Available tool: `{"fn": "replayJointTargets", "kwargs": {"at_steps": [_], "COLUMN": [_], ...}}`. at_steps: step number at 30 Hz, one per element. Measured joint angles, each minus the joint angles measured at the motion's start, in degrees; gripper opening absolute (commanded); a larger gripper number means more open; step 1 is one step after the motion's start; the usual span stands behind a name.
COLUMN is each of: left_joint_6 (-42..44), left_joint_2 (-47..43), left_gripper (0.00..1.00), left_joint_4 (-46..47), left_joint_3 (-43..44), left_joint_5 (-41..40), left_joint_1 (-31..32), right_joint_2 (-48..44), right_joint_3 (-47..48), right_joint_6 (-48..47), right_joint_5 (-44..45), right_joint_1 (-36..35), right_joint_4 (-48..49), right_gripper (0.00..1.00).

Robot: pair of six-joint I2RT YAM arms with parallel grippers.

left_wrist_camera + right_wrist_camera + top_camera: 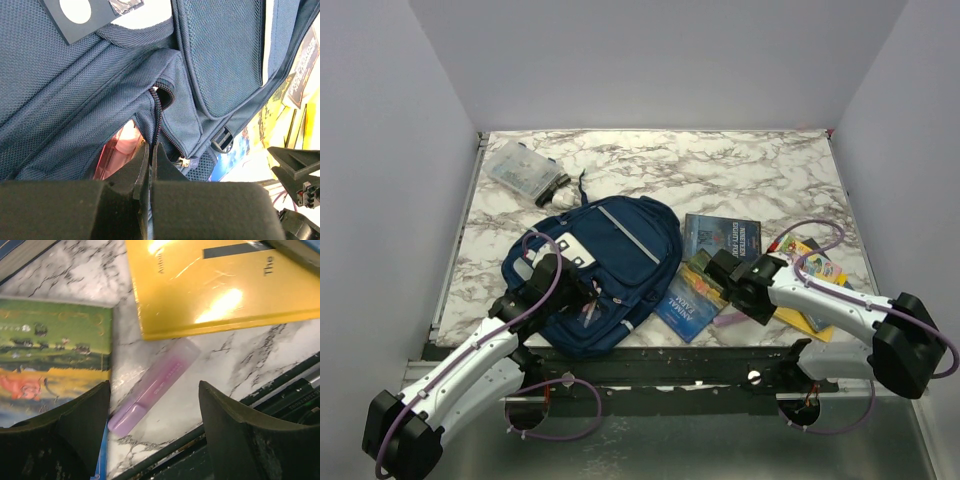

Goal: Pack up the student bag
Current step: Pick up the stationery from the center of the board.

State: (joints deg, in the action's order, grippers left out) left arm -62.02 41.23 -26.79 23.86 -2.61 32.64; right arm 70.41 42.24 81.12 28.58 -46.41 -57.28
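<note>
The student bag point(605, 262), a navy backpack with grey stripes and a white patch, lies flat at the table's front left. My left gripper point(570, 285) is on its near side; in the left wrist view the gripper point(149, 149) is shut, pinching the bag's fabric point(75, 90) at the zipper opening. A pink item point(120, 150) shows inside the opening, and the zipper pull point(185, 161) lies just right of the fingers. My right gripper point(730, 290) is open over a purple highlighter point(155, 385) lying on the marble near the front edge, between the jaws and untouched.
A yellow book point(220, 285) and a green picture book point(50, 355) flank the highlighter. A dark blue book point(720, 238) and a crayon box point(820, 268) lie right of the bag. A clear plastic box point(523, 170) sits back left. The metal table edge point(280, 390) is close.
</note>
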Motion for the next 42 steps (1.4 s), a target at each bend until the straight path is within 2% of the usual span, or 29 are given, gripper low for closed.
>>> {"fn": "replayJointTargets", "kwargs": {"at_steps": [5,16,24,35,42], "left_joint_6": [0.9,1.2,1.3,1.2,1.2], "left_joint_2": [0.0,-0.5,-0.7,-0.2,0.2], "left_gripper": [0.00,0.00,0.00,0.00,0.00], "left_joint_4": [-0.1,-0.7,-0.8,-0.8,-0.8], "left_joint_3": [0.2,0.9,0.9,0.9,0.9], "left_joint_5": [0.0,0.0,-0.2,-0.2,-0.2], "left_joint_1": [0.0,0.0,0.0,0.0,0.0], "right_joint_2": [1.3,1.1,-2.5,-6.1,-11.0], "right_joint_3": [-1.4,-8.1,-10.7,-12.4,-12.3], "right_joint_6": [5.6,10.9,14.9,19.4,15.6], "right_joint_5": [2.0,1.5,1.5,1.4,1.5], "right_joint_1": [0.9,3.6,3.6,3.6,3.6], "right_joint_4": [-1.1,3.2,5.1,4.7,4.6], "right_gripper": [0.68,0.50,0.39,0.01,0.01]}}
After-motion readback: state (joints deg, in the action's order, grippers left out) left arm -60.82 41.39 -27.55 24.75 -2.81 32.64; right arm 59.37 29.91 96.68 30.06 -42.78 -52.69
